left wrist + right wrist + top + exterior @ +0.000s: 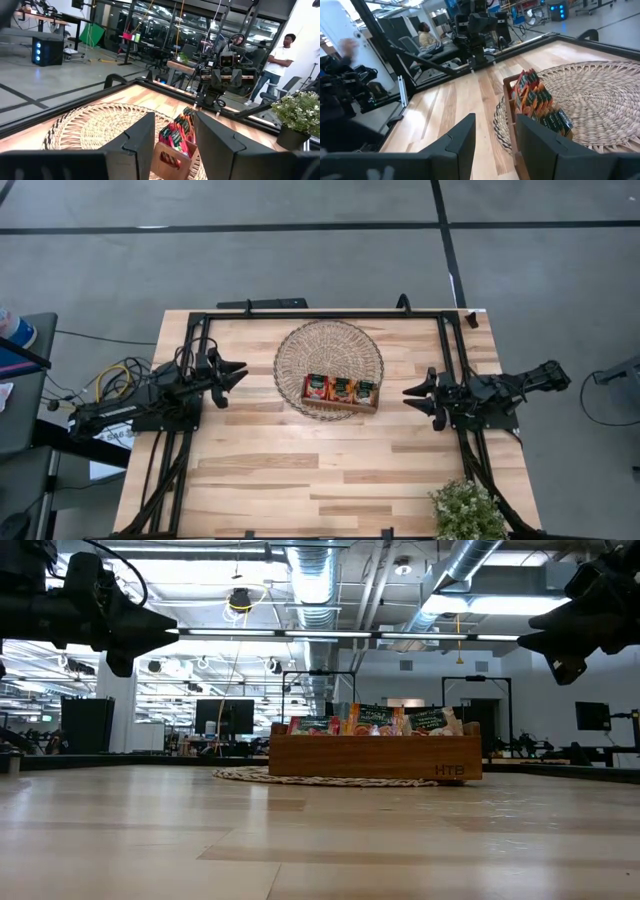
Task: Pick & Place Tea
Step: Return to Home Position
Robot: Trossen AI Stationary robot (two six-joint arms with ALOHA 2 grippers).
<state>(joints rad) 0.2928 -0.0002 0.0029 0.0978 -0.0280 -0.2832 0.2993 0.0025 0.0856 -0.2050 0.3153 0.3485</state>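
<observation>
Left tool (240, 373) and right tool (410, 398) each hover with fingers spread and nothing between them, facing one another from opposite sides of the bench (300, 470). Between them are the tea sachets (340, 389), standing on edge in a row inside the wooden tray (343, 409). Their red-orange and green tops poke above its wall. Neither tool touches the sachets or the tray. The right tool is near the tray's end, and the left one is well apart from the other end. The left wrist view looks through its own parted fingers straight at a short end of the tray.

The tray rests on the near edge of a round woven mat (330, 340), partly overhanging onto bare wood. In the low view both arms hang high, clear of the bench top. A potted plant (466, 510) sits at the near corner on the right arm's side. Beyond the bench, a person (281, 55) stands in the room and another (425, 35) sits at a desk.
</observation>
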